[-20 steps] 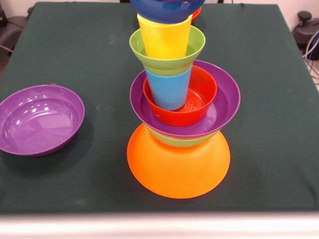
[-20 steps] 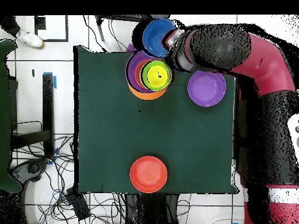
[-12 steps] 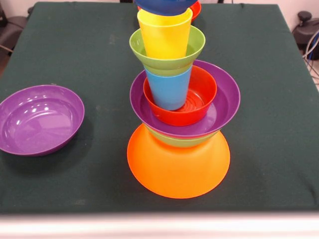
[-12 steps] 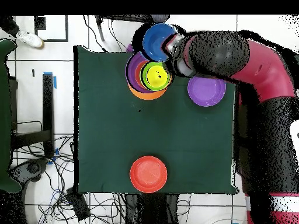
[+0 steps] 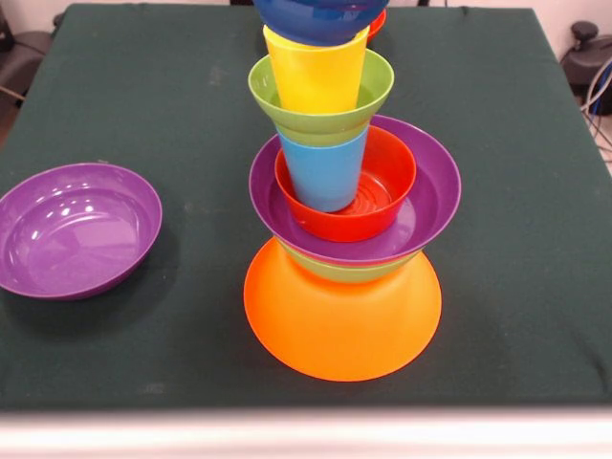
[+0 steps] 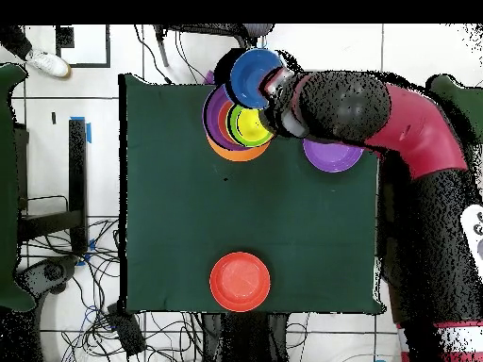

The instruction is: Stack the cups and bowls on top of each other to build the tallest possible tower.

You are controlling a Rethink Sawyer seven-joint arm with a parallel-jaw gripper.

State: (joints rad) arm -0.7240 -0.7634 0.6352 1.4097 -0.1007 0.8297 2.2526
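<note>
The tower stands on an upturned orange bowl (image 5: 342, 323). Above it come a green bowl's edge (image 5: 339, 272), a purple bowl (image 5: 426, 206), a red-orange bowl (image 5: 387, 186), the light blue cup (image 5: 325, 172), a second green bowl (image 5: 320, 113) and the yellow cup (image 5: 316, 72). A small dark blue bowl (image 5: 320, 13) hangs right at the yellow cup's rim. In the overhead view my gripper (image 6: 274, 85) is shut on the rim of this dark blue bowl (image 6: 253, 77), beside the tower (image 6: 236, 127). The front view does not show the gripper.
A loose purple bowl (image 5: 76, 229) sits on the table left of the tower; from above this purple bowl (image 6: 330, 156) is half under my arm (image 6: 358, 106). A red-orange bowl (image 6: 240, 281) lies at the table's far side, peeking behind the tower (image 5: 379, 23).
The arm has carried the dark blue bowl closer over the tower. It stayed at about the same height, just above the yellow cup's rim. The arm now covers more of the loose purple bowl.
</note>
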